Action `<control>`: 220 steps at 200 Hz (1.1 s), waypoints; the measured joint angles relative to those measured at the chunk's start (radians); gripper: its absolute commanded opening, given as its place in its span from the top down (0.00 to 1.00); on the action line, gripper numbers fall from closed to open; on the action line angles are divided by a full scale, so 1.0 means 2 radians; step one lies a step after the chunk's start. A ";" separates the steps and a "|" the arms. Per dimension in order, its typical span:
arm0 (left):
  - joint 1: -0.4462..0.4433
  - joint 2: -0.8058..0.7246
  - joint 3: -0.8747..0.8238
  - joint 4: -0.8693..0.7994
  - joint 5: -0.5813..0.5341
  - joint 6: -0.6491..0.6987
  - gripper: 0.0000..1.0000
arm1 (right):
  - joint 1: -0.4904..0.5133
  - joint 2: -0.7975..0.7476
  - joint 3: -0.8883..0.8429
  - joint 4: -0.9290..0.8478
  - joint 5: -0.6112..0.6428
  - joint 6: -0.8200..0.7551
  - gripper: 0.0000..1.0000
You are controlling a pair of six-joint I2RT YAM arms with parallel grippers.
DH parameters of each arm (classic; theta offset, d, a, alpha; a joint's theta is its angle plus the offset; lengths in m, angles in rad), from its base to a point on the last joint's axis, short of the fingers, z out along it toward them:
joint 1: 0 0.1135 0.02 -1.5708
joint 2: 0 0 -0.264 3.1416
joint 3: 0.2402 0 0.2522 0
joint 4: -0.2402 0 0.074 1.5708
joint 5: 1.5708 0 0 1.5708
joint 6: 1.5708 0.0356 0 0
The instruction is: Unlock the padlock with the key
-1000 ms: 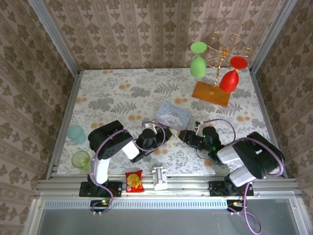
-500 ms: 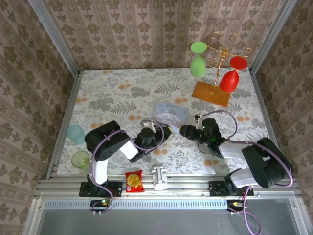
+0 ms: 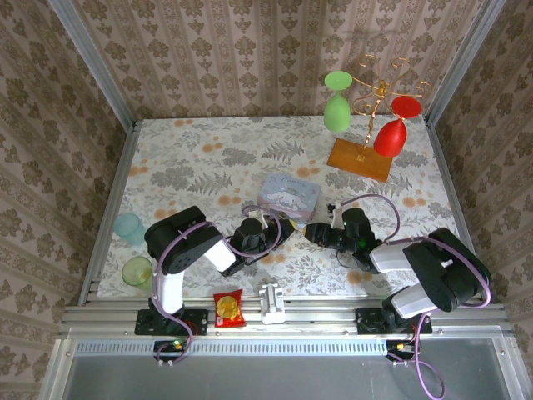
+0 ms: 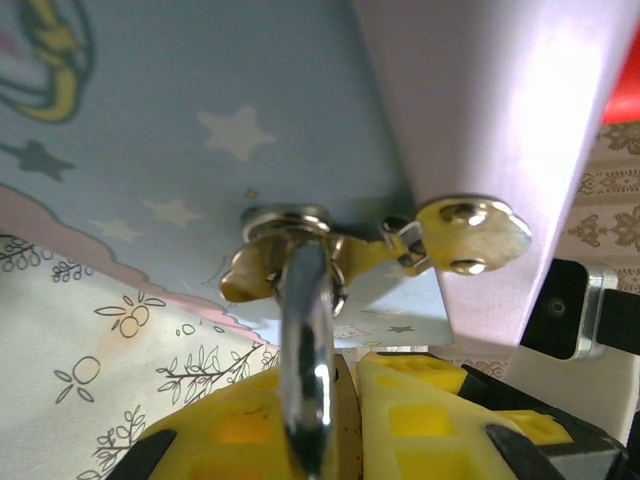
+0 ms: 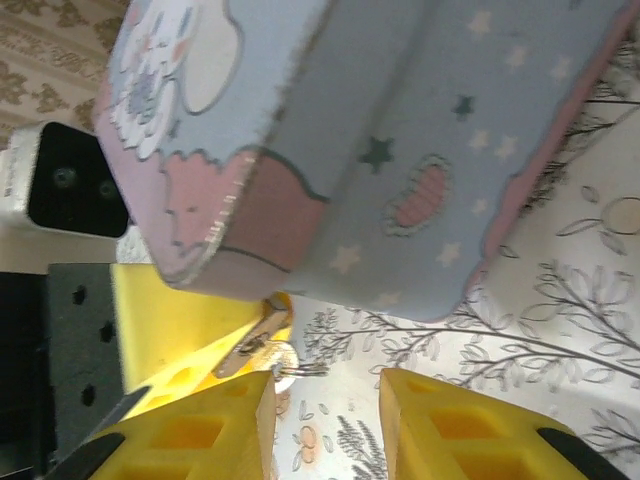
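In the left wrist view my left gripper [image 4: 345, 410] is shut on the padlock [image 4: 304, 340]. The padlock's silver shackle runs up through the brass hasp of the pale blue tin [image 4: 200, 120]. From above, the left gripper [image 3: 281, 227] sits at the tin's [image 3: 290, 196] near edge, with the right gripper [image 3: 310, 232] just beside it. In the right wrist view the right gripper [image 5: 325, 420] is open. The small silvery key [image 5: 258, 352], with a wire ring on it, sticks out by the right gripper's left finger [image 5: 215, 430], against the left gripper's yellow finger [image 5: 170, 320].
A wire stand on an orange base [image 3: 360, 158] holds a green glass [image 3: 336, 108] and a red glass [image 3: 391, 133] at the back right. Two plastic cups [image 3: 129, 227] stand at the left edge. A red packet [image 3: 228, 308] and a white block [image 3: 272, 302] lie on the front rail.
The right gripper pulled back a little and came in again, ending close to the left gripper's tip. The tin shifted slightly left. The left gripper has kept its hold.
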 measured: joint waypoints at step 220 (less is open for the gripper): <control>0.003 0.000 0.000 -0.006 0.000 -0.006 1.00 | 0.009 0.162 -0.018 0.255 -0.083 0.095 0.81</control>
